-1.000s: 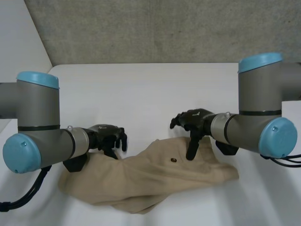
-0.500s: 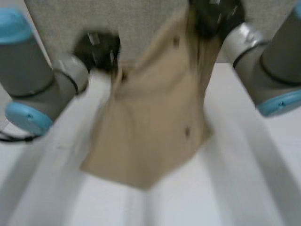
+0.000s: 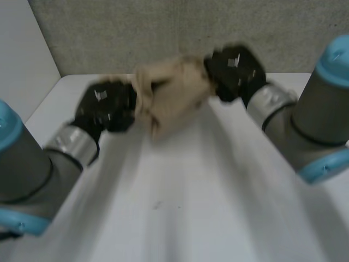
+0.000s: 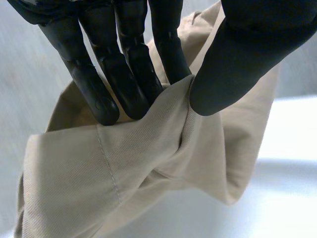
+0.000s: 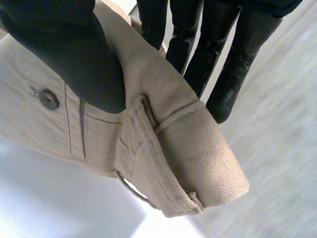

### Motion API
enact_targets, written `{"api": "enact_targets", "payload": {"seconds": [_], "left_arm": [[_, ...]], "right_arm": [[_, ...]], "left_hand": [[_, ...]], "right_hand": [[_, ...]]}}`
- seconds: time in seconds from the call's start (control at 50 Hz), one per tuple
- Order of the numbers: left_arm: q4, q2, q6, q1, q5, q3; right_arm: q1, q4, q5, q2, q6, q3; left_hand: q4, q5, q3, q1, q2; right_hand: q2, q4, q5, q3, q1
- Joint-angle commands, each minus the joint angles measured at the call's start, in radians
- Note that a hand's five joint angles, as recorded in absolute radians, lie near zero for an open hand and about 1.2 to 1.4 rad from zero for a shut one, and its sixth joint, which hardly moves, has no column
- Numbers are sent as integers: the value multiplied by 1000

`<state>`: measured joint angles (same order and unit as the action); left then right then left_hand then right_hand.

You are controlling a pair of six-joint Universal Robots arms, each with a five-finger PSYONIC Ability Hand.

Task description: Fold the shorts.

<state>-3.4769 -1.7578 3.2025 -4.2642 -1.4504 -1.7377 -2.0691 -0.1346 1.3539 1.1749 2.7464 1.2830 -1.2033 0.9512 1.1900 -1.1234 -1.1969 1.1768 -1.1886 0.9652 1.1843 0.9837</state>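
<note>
Nearest the camera the desk (image 3: 180, 207) lies bare, and the two arms reach away over it toward its far edge. There the left robot hand (image 3: 106, 106) and the right robot hand (image 3: 234, 68) hold the tan shorts (image 3: 174, 95) bunched between them, apparently clear of the desk. The left robot hand is closed on a fold of cloth beside a seam, with straight fingers on one face and the thumb on the other. The right robot hand pinches the waistband (image 5: 163, 84) the same way, its thumb next to a button (image 5: 48, 99), with a belt loop (image 5: 132, 188) at the waistband's edge. The bundle's long axis runs across the desk from hand to hand, waistband toward the robot's right and loose cloth sagging downward. No finished fold is visible. Judging by the crumpled shape, the shorts are only gathered, and laying them flat and folding them remains.
</note>
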Motion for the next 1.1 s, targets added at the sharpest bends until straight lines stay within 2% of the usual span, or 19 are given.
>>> {"api": "enact_targets", "payload": {"seconds": [0.02,0.06,0.12,0.18,0.26,0.36,0.48,0.6,0.74,0.82,0.86,1.02,1.1], "left_arm": [[131,-78,4,17,-1,-126],[222,-81,4,29,2,-122],[312,-62,2,30,2,-102],[343,1,-1,18,-1,-79],[331,52,-6,-37,-1,-66],[297,58,-41,-85,1,-63],[297,28,-127,-85,4,-59],[299,-86,-187,-56,38,-31],[297,-190,-188,15,28,35],[291,-241,-184,18,22,75],[291,-258,-184,18,12,92],[288,-342,-174,20,-128,184],[280,-351,-174,18,-136,193]], "right_arm": [[14,36,-19,-57,-24,203],[14,35,-32,-55,-28,232],[15,35,-61,-49,-28,277],[20,35,-81,-46,-27,305],[52,40,-88,-12,-24,332],[78,36,-107,25,-19,375],[113,30,-148,26,-11,403],[126,32,-150,25,-11,403],[124,30,-150,25,-11,404],[124,32,-150,25,-11,404],[124,32,-148,25,-11,406],[124,33,-148,25,-13,406],[124,33,-150,25,-13,406]], "left_hand": [[50,28,-37,-30,44],[188,-110,-175,108,181],[276,-198,-263,196,270],[434,-356,-421,354,428],[508,-431,-495,428,502],[505,-428,-492,426,499],[485,-407,-472,405,478],[482,-404,-469,402,476],[485,-407,-471,405,478],[482,-404,-469,402,476],[479,-401,-466,399,473],[397,-319,-384,317,391],[373,-296,-360,293,367]], "right_hand": [[219,-208,257,212,413],[219,-208,257,212,413],[219,-208,257,212,413],[219,-208,257,212,413],[219,-208,257,212,413],[219,-208,257,212,413],[219,-208,257,212,413],[219,-208,257,212,413],[219,-208,257,212,413],[219,-208,257,212,413],[219,-208,257,212,413],[219,-208,257,212,413],[219,-208,257,212,413]]}}
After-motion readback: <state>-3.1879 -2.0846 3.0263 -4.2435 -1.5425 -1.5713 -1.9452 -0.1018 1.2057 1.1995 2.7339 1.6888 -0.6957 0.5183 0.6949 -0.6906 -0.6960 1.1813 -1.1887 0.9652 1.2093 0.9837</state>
